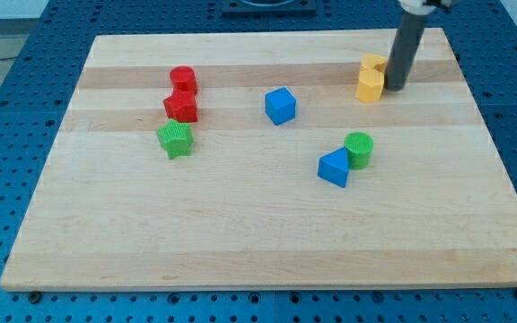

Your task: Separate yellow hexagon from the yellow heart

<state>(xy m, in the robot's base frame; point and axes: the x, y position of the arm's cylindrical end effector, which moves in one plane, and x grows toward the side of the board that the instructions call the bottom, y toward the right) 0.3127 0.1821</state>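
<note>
Two yellow blocks stand touching at the view's upper right. The lower one (370, 86) looks like the yellow hexagon. The upper one (372, 64) looks like the yellow heart; its shape is hard to make out. My tip (393, 88) is on the board just right of the lower yellow block, touching or nearly touching it. The dark rod rises from there toward the view's top.
On the wooden board (258, 233): a red cylinder (183, 79) above a red block (181, 108), a green star (175, 140) below them, a blue cube (280, 105) at centre, a green cylinder (359, 149) touching a blue triangular block (334, 168).
</note>
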